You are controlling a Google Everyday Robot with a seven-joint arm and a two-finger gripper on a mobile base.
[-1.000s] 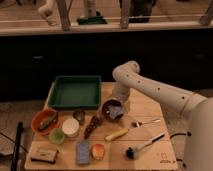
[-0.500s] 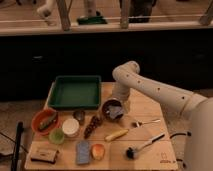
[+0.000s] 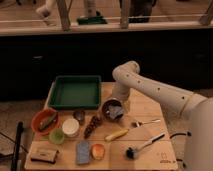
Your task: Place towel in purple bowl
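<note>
The purple bowl (image 3: 107,106) stands on the wooden table (image 3: 150,107) just right of the green tray's near corner. A grey-blue towel (image 3: 116,112) lies bunched in the bowl and over its right rim. My gripper (image 3: 118,101) comes down from the white arm (image 3: 145,85) and sits right over the bowl, at the towel. The arm hides the far right edge of the bowl.
A green tray (image 3: 76,92) is at the back left. An orange bowl (image 3: 43,122), pale-green cup (image 3: 57,136), white cup (image 3: 70,127), small dark cup (image 3: 79,116), banana (image 3: 117,134), fork (image 3: 145,122), brush (image 3: 142,146), blue sponge (image 3: 83,151) and orange fruit (image 3: 98,150) lie around the front.
</note>
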